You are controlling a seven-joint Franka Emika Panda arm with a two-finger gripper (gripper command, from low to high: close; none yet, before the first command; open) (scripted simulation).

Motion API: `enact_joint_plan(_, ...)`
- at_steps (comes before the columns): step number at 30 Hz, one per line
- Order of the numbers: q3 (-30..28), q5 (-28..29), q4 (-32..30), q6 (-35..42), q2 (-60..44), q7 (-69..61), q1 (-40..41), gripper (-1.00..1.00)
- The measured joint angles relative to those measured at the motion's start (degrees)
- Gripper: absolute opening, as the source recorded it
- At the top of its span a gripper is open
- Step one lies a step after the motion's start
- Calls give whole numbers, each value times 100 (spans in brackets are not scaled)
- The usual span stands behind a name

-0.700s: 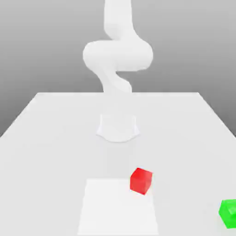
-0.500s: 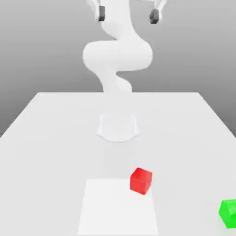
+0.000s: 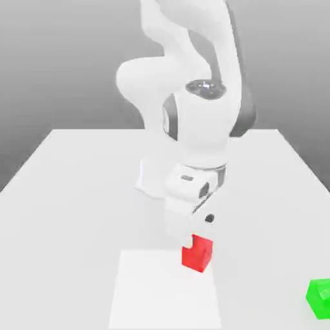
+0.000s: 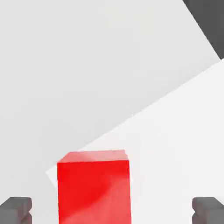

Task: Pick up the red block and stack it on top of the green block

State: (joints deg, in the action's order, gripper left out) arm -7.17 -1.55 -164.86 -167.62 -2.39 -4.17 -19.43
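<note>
The red block [image 3: 197, 255] rests on the white table [image 3: 71, 193], at the far corner of a paler square patch [image 3: 161, 293]. My gripper [image 3: 193, 240] has come down right over it, its white hand covering the block's far upper edge. In the hand view the red block [image 4: 94, 188] sits between my two dark fingertips [image 4: 15, 210], which stand wide apart with a gap on both sides; the gripper [image 4: 111, 211] is open and holds nothing. The green block [image 3: 319, 298] lies on the table at the near edge, far toward the exterior view's right.
The arm's round base [image 3: 155, 179] stands behind the red block, mid-table. The arm's bulky links [image 3: 200, 122] tower above the block. A dark strip beyond the table's edge [image 4: 208, 22] appears in the hand view.
The arm has swung down from high above the table to the red block. Both blocks lie where they were.
</note>
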Motion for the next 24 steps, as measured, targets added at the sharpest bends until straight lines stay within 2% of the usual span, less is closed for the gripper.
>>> enact_joint_plan(4, 373, -389, 84, -646, -762, -290, 288, 0)
enact_joint_plan(5, 442, -429, 96, -741, -873, -317, 346, -100)
enact_joint_plan(12, 446, -410, 95, -722, -862, -303, 355, -100)
enact_joint_plan(20, 219, 230, -96, 432, 492, 155, 305, -100)
enact_joint_plan(24, 393, 628, 445, 891, 418, 758, 143, -100)
